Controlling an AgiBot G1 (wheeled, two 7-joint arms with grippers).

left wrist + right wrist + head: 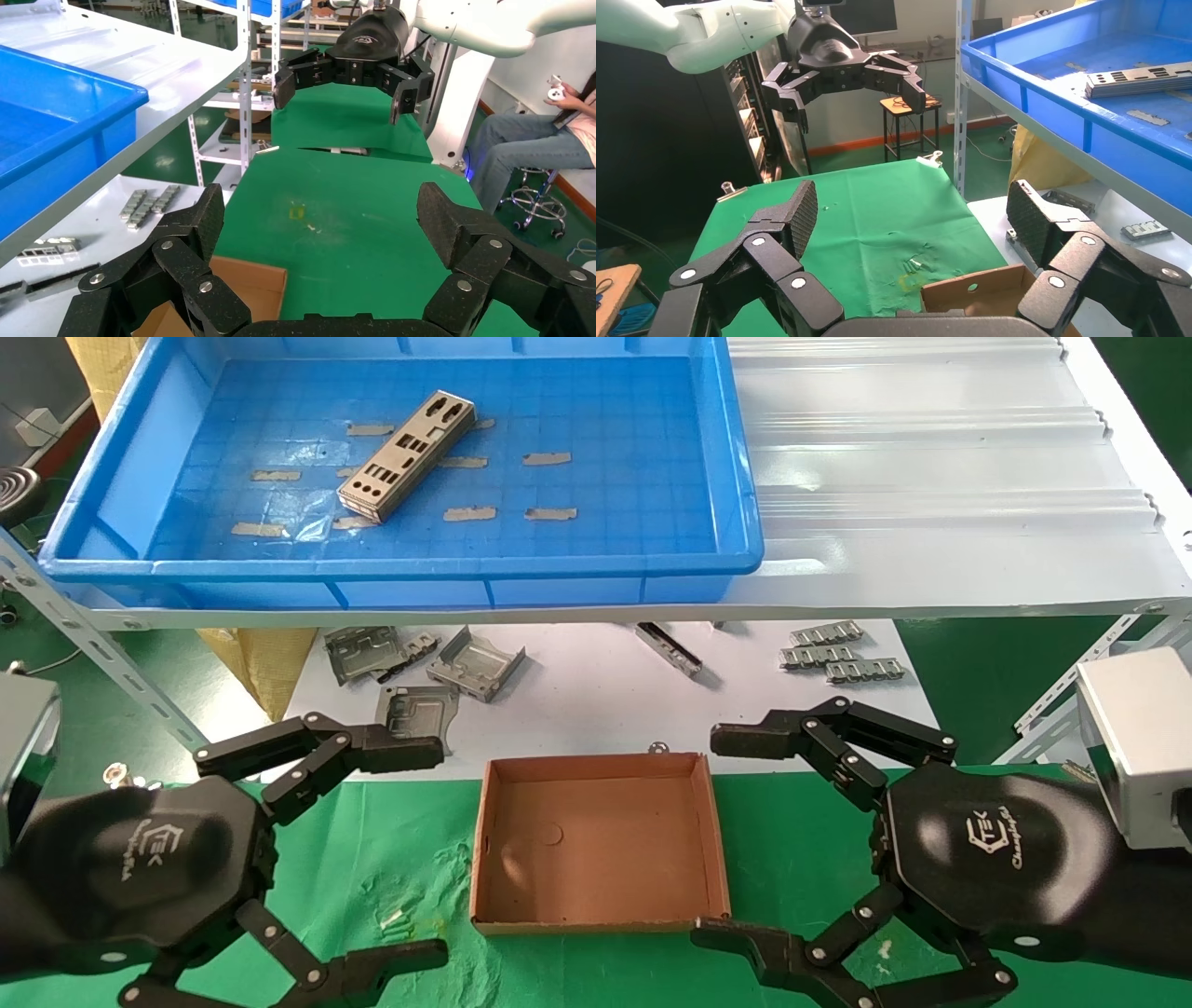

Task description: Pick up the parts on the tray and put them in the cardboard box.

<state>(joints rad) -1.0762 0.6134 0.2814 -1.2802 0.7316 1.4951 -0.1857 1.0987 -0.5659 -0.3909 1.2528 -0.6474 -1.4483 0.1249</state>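
A stack of silver-grey punched metal parts lies slantwise in the blue tray on the upper shelf, and also shows in the right wrist view. Below, the brown cardboard box sits on the green cloth with nothing in it. My left gripper hovers open just left of the box, holding nothing. Open and holding nothing too, my right gripper hovers just right of the box. Both are well below and in front of the tray.
Bent grey brackets and ridged metal strips lie on the white surface under the shelf, behind the box. A ribbed white sheet covers the shelf right of the tray. Slotted shelf legs stand at both sides.
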